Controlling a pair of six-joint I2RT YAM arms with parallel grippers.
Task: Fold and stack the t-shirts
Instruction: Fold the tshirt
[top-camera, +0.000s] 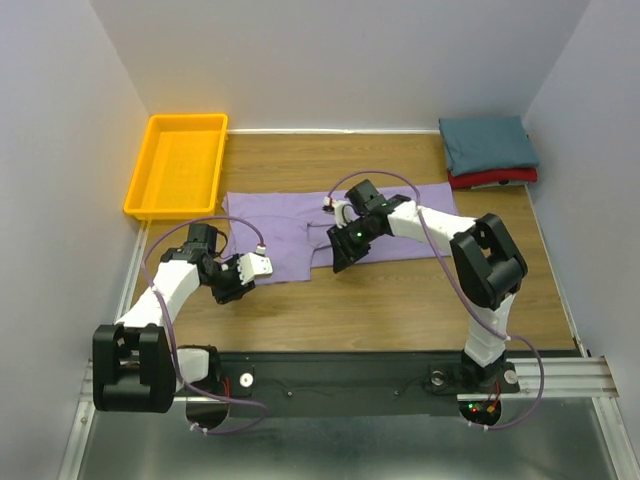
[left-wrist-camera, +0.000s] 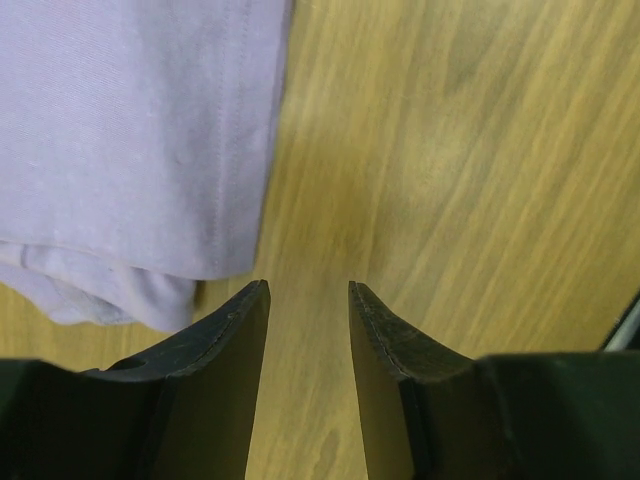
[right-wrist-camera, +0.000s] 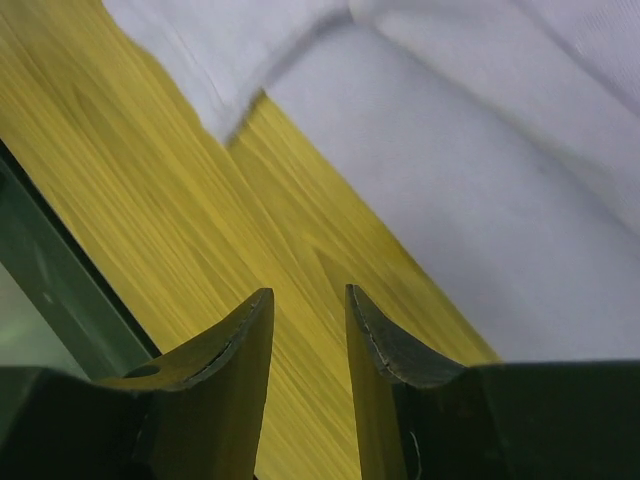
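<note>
I count three t-shirts. One is the lavender t-shirt (top-camera: 280, 225), spread flat across the middle of the wooden surface (top-camera: 400, 290), long side running left to right, with a sleeve folded in near its middle. The other two are folded rectangles stacked in the far right corner: the dark teal t-shirt (top-camera: 487, 143) lies on top of the red t-shirt (top-camera: 495, 178), of which only a strip along the near edge shows. One yellow-orange tray (top-camera: 168, 211) sits at the far left, just beyond the lavender shirt's left end. Any labels or print on the shirts or the tray are too small for me to read.

I have two arms, each with one end effector. My left end effector (top-camera: 260, 266) hangs at the near left corner of the lavender shirt. In my left wrist view its two fingers stand moderately apart with only bare wood showing between them, and the shirt's hemmed edge and a bunched corner lie just beside the left finger. It grips nothing.

My right end effector (top-camera: 342, 260) sits at the shirt's near edge, about mid-length. In my right wrist view its fingers stand a narrow gap apart over bare wood, with nothing between them. The lavender cloth lies just ahead and to the right of the fingers.
</note>
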